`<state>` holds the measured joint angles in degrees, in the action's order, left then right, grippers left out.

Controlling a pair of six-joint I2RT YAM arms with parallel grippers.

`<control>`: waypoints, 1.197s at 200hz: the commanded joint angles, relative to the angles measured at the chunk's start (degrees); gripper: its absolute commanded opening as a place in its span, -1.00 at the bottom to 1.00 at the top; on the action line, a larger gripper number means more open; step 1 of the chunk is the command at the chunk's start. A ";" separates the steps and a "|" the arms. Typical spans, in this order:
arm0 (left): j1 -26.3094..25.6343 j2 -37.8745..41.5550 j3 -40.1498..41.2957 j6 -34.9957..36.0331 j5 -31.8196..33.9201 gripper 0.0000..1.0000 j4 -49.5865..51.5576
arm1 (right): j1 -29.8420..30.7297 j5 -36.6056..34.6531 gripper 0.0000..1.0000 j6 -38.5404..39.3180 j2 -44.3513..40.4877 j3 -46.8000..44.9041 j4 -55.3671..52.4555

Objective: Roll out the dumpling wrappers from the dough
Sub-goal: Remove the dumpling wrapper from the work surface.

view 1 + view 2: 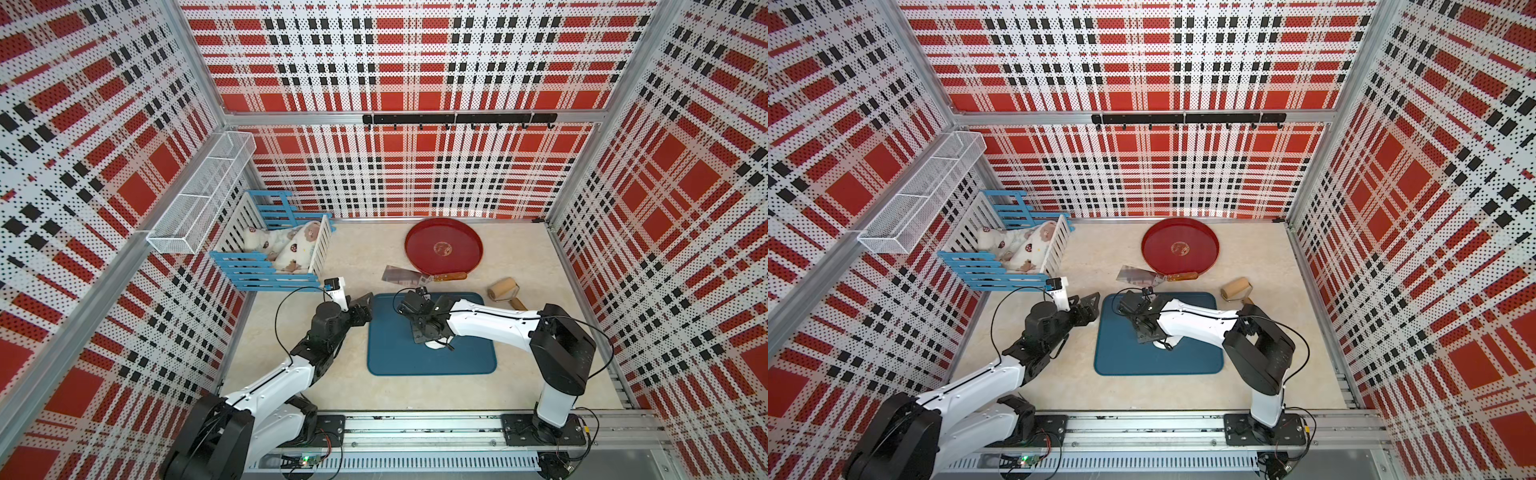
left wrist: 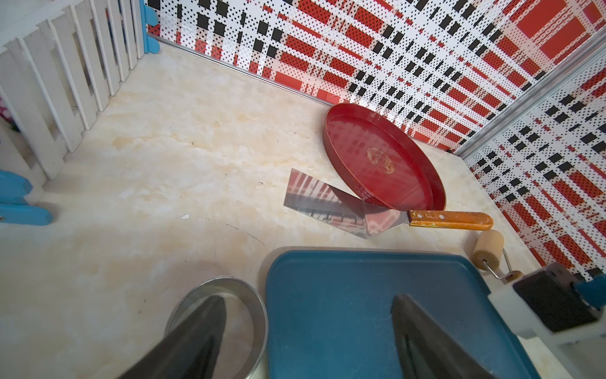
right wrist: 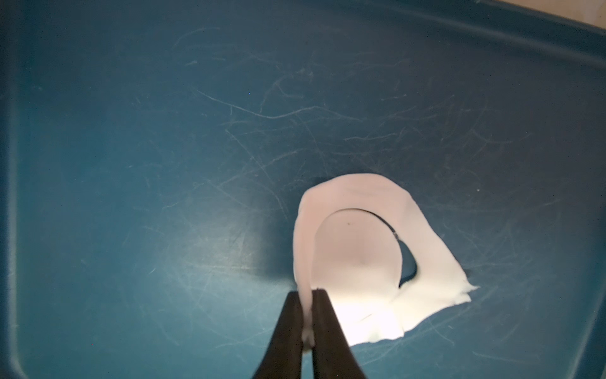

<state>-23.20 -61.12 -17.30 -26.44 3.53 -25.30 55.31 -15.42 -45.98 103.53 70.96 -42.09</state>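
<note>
My right gripper [image 3: 307,293] is pinched tight on a thin strip of the dough [image 3: 426,262], right at its ragged margin. I chose the margin because the part worth keeping is the dumpling wrapper [image 3: 357,252], the clean round disc lying inside that margin with a dark cut line and a small gap along one side. Gripping the scrap leaves the disc unmarked. The disc lies flat on the blue mat [image 3: 164,147], around its middle and a little toward the near edge, as far as the top views show past my own wrist. I judge the step in hand to be peeling the scrap away from the disc, so my pull should stay low and slow; soft dough like this may stretch or tear, or drag the wrapper along. My left gripper [image 2: 308,298] stands wide open and empty above the mat's left edge, over the steel cup [image 2: 241,325] that sits on the table [image 2: 164,164] just beside that edge. The wooden roller [image 2: 488,249] lies off the mat's far right corner, and the scraper [image 2: 328,203] rests against the red tray [image 2: 377,154] near the table's far edge, probably where the wrapper goes.
</note>
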 commanded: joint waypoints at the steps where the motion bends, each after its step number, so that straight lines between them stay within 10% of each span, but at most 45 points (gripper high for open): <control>1: 0.26 0.65 -0.89 1.12 0.79 0.68 -1.24 | -0.20 -0.68 -0.79 -0.43 -1.80 -0.57 -0.94; 239: 0.35 0.47 -0.85 1.12 1.02 0.68 -1.24 | -1.86 -3.07 -0.78 -1.73 -10.81 -5.01 -4.91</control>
<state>-23.18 -61.12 -17.30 -26.41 3.92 -25.30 54.15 -17.10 -47.46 95.31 66.72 -45.74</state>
